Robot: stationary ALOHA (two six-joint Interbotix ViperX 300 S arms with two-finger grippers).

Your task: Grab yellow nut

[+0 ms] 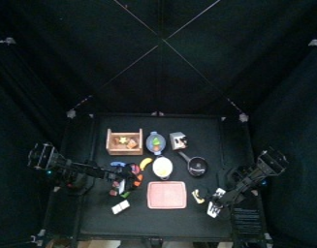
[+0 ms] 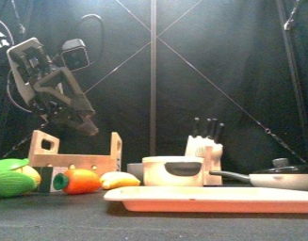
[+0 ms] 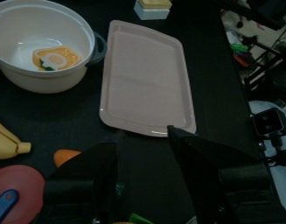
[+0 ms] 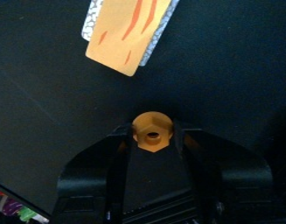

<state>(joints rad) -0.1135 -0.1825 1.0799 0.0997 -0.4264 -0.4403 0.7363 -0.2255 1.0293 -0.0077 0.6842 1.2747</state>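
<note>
Yellow-orange and hex-sided, the yellow nut (image 4: 151, 131) sits low at centre of the right wrist view, between the parted jaws of the right gripper (image 4: 152, 140), which flank it closely; whether they yet touch it cannot be told. In the top view it lies at lower right (image 1: 199, 197), just right of the pink tray (image 1: 166, 197). It looks light, rigid and smooth, best pinched across opposite flats. The left gripper (image 3: 143, 144) hangs open, empty, over the food left of the tray
</note>
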